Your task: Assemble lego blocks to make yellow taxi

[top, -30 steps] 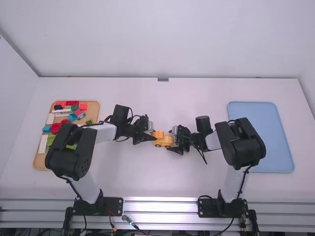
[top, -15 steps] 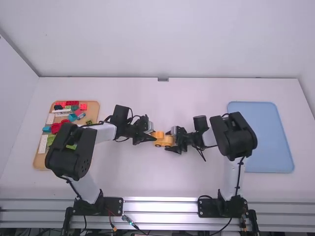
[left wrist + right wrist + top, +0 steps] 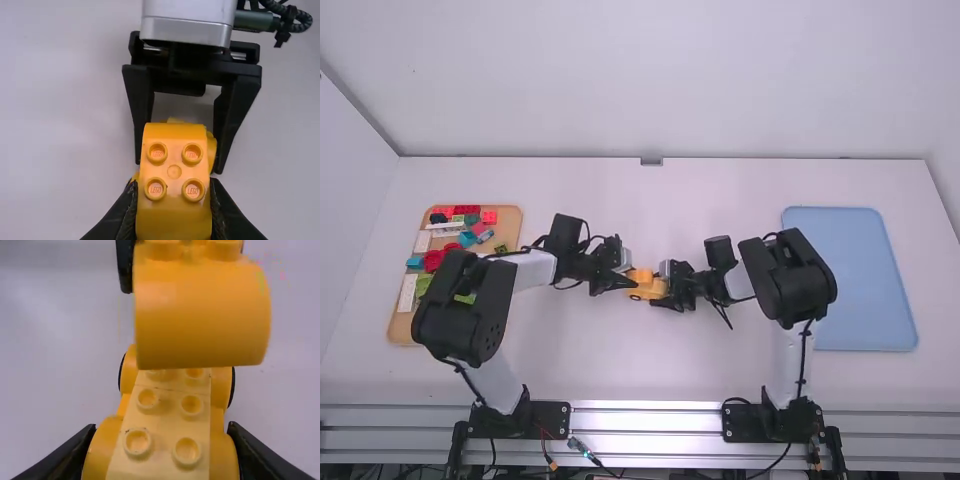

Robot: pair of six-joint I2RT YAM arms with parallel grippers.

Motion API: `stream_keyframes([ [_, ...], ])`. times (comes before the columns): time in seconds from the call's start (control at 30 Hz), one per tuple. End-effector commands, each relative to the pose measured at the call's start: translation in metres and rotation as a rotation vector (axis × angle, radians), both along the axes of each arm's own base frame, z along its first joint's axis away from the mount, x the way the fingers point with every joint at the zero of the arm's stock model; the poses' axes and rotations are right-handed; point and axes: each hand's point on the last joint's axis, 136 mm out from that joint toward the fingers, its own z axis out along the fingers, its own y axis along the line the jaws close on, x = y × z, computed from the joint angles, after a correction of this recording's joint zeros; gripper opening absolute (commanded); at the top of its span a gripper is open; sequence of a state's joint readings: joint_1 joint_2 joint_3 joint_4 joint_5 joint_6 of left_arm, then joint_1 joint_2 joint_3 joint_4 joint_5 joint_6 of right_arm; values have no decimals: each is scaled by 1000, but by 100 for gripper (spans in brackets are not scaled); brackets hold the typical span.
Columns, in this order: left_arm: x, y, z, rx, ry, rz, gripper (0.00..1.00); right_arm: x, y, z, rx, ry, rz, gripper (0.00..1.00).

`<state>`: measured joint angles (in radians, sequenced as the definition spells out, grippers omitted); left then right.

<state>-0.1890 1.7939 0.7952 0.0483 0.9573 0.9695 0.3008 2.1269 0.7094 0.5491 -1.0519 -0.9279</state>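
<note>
In the high view the left gripper (image 3: 626,280) and the right gripper (image 3: 666,290) face each other near the table's middle, yellow pieces between them. The left gripper (image 3: 174,207) in the left wrist view is shut on a rounded yellow block (image 3: 174,172) with studs on top. My right gripper (image 3: 162,445) is closing around the yellow car base (image 3: 167,410), which has wheels and a studded top. The rounded block (image 3: 200,315) is held above the far end of the base; whether they touch I cannot tell.
At the left lies an orange-brown tray (image 3: 402,325) with red, green, blue and white blocks. A pale blue tray (image 3: 850,275) lies at the right, partly behind the right arm.
The right gripper has moved a little to the left with the car base, which now sits closer beneath the rounded block. The left arm has kept still.
</note>
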Motion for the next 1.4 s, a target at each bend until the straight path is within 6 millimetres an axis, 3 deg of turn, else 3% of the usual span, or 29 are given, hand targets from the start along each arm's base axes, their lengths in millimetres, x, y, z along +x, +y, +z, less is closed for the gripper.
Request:
stream_keyframes([
  [0.0,-7,-1,-3,-7,-4,-36,2,4,0,-2,-7,4,-6,60],
  [0.13,-12,-1,-4,1,-2,-52,2,7,2,-1,-6,7,-4,67],
  [0.53,-10,-2,-3,-9,-14,-53,2,-3,-1,-1,-78,-2,162,61],
  [0.87,-13,-11,-13,-1,-11,-80,2,-3,-1,-3,-73,-40,163,60],
  [1.37,-14,-16,-13,-3,-24,-96,2,-3,-1,-4,-72,-26,151,60],
])
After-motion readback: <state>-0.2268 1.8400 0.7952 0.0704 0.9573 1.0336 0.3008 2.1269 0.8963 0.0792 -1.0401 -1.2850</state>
